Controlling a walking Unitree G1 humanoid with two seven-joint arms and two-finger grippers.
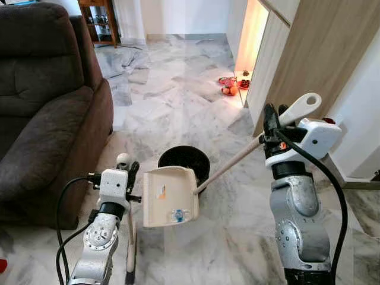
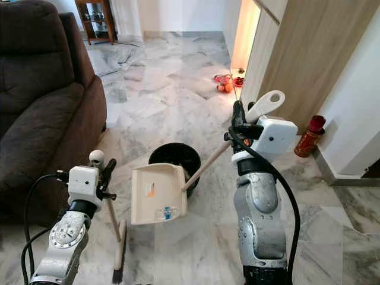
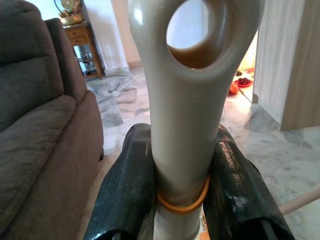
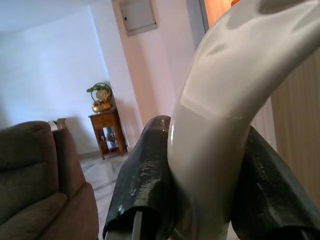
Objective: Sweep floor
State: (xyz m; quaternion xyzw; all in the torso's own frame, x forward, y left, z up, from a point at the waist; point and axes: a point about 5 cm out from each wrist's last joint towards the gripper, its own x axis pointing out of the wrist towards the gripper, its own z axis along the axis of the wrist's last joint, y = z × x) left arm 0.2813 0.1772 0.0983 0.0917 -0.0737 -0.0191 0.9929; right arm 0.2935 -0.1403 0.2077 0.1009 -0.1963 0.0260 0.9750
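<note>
Far left there's the dark brown fabric sofa [image 1: 41,107]. The left gripper [image 1: 127,172] has its jaws clamped on the cream broom [image 1: 130,237], hanging upright. The right gripper [image 1: 272,122] is clamped on the cream long-handled dustpan [image 1: 169,196], whose handle slants down-left over the black round bin [image 1: 189,159].

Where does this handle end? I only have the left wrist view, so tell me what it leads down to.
Observer: The left gripper holds a brush, with its bristles down at the floor beside the sofa.
Operator: Report the right gripper.
Observer: The right gripper is shut on the long handle of the dustpan, which is tilted up in front of the black bin.
Operator: Check the pan.
Observer: A small bluish scrap lies near its lower edge.
</note>
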